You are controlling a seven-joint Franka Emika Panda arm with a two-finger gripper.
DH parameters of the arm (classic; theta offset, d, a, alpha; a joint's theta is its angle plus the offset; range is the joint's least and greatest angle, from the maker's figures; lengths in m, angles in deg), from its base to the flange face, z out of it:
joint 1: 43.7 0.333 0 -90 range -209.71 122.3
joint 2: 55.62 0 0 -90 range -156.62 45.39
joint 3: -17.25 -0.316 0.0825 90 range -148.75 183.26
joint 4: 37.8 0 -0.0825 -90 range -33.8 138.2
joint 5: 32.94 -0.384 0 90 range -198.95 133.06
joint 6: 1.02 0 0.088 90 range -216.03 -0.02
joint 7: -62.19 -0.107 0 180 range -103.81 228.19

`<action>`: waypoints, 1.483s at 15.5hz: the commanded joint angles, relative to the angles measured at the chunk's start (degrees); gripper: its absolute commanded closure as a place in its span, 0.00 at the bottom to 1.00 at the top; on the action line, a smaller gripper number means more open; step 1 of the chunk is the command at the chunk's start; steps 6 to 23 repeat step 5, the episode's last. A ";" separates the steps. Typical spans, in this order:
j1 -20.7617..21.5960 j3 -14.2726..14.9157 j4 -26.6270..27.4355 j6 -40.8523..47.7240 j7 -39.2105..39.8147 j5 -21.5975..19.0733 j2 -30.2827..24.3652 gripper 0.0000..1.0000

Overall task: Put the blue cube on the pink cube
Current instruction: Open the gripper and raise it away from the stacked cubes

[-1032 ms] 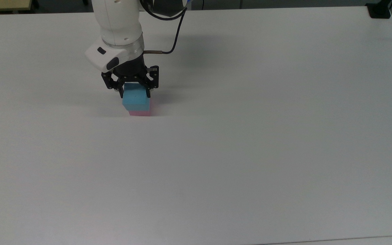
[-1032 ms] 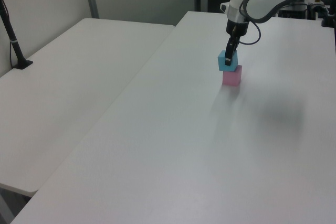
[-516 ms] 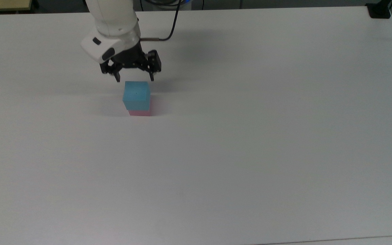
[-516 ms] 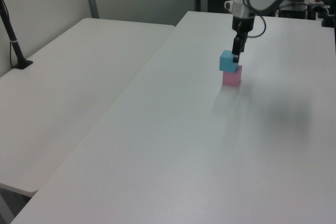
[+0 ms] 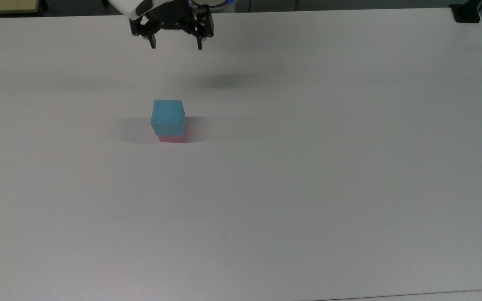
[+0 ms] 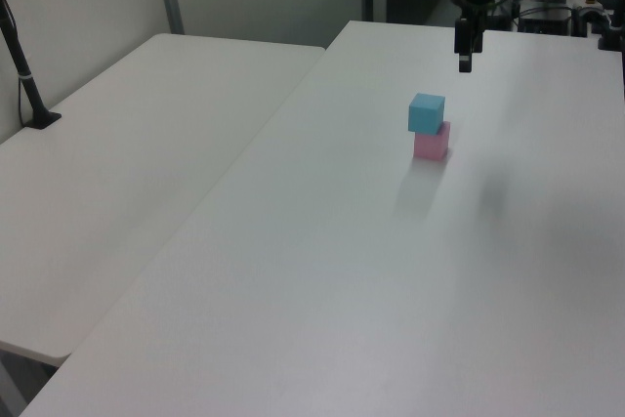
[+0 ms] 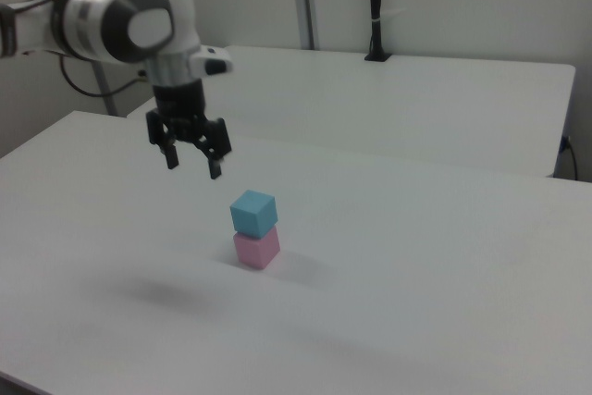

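On the white table (image 5: 308, 188) you have the blue cube (image 5: 167, 117) sitting on top of the pink cube (image 5: 172, 138), both clear of the arm. Neither block has a long axis to speak of; you see the blue cube resting flat, top face up, turned a little about the vertical against the pink one, so that in the right view its corner (image 7: 253, 212) comes toward you while the pink cube (image 7: 256, 250) below also shows a corner toward you. In the left view the blue cube (image 6: 426, 112) overhangs slightly toward the left view's left, with the pink cube (image 6: 431, 142) showing beneath and to the right. Your gripper (image 5: 176, 44) hangs in the air well apart from the stack, toward the top view's upper edge; its two fingers are spread apart and hold nothing, pointing down at the table. In the right view the gripper (image 7: 192, 166) sits up and to the right view's left of the stack, and in the left view it (image 6: 464, 64) hangs above and beyond the cubes. A soft shadow (image 5: 224, 81) lies on the table past the stack. A second white table (image 6: 117, 163) stands alongside, with a black post (image 7: 375, 6) rising from it, and pale wall panels behind.
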 commanded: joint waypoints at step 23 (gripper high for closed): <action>-6.12 -5.71 -5.49 6.75 -2.47 2.44 -0.09 0.00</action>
